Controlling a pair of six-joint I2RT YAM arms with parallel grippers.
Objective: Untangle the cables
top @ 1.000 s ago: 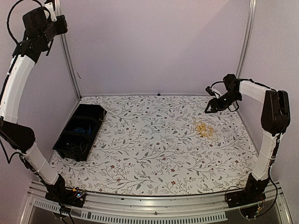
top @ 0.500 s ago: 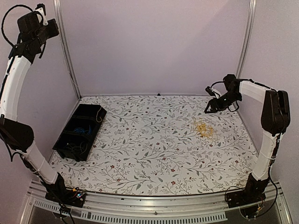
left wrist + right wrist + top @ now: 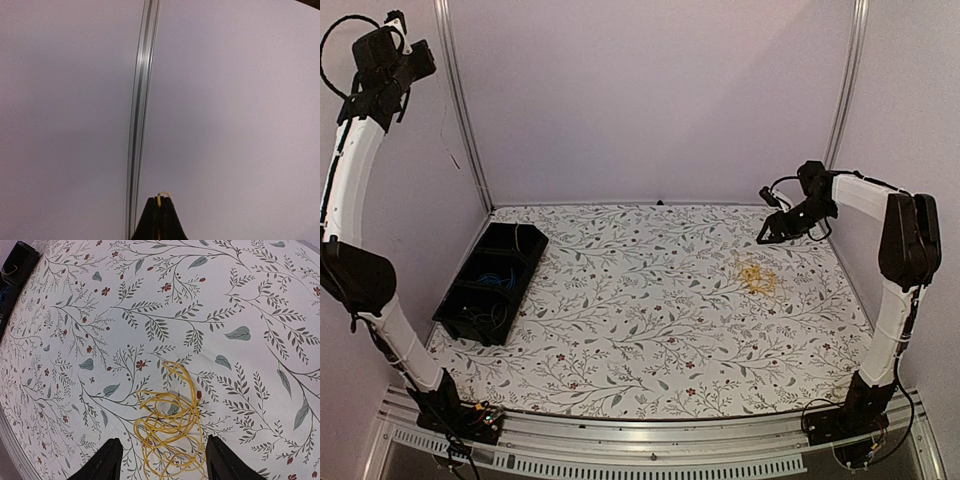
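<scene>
My left fingers [image 3: 159, 220] are high up, pinched shut on one yellow wire [image 3: 161, 196]; my right fingers [image 3: 766, 232] stand wide with nothing between them, hovering over the yellow tangle [image 3: 170, 427] on the tabletop [image 3: 650, 330]; blue wires [image 3: 500, 280] lie in the black tray [image 3: 460, 320].
</scene>
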